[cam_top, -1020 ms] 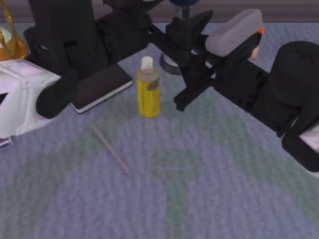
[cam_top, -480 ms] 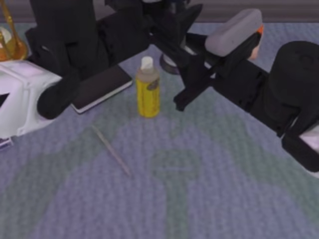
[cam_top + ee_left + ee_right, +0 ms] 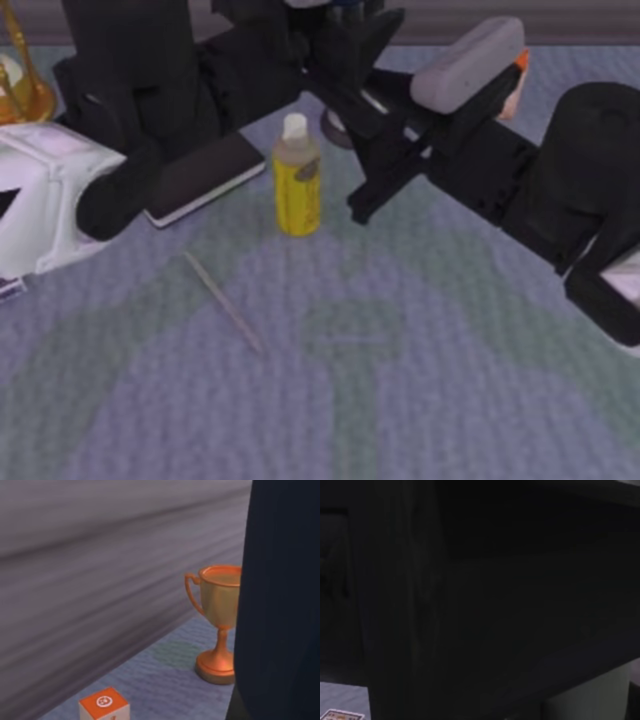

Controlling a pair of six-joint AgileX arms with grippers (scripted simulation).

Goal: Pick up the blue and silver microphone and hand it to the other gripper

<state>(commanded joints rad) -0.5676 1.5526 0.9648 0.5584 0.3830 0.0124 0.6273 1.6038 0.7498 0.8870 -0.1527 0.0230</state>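
Observation:
Only a sliver of the blue and silver microphone point(image 3: 346, 8) shows, its dark blue head at the top view's far edge. It sits at the tip of my right gripper point(image 3: 357, 38), which reaches in from the right and is shut on it. My left gripper point(image 3: 295, 15), the other gripper, comes in from the left and ends right beside the microphone, its tip lost among the black parts. A dark navy mass point(image 3: 280, 600) fills one side of the left wrist view. The right wrist view is dark.
A yellow bottle point(image 3: 297, 185) stands at centre with a dark flat slab point(image 3: 205, 175) to its left. A thin pale stick point(image 3: 225, 303) lies nearer the front. A silver bell point(image 3: 335, 125) and a grey object point(image 3: 470, 65) sit under the right arm. A gold trophy point(image 3: 220, 625) stands far left and an orange cube point(image 3: 104, 705) at the back right.
My right gripper has hardly moved. The two grippers were already together. The left arm has shifted only slightly.

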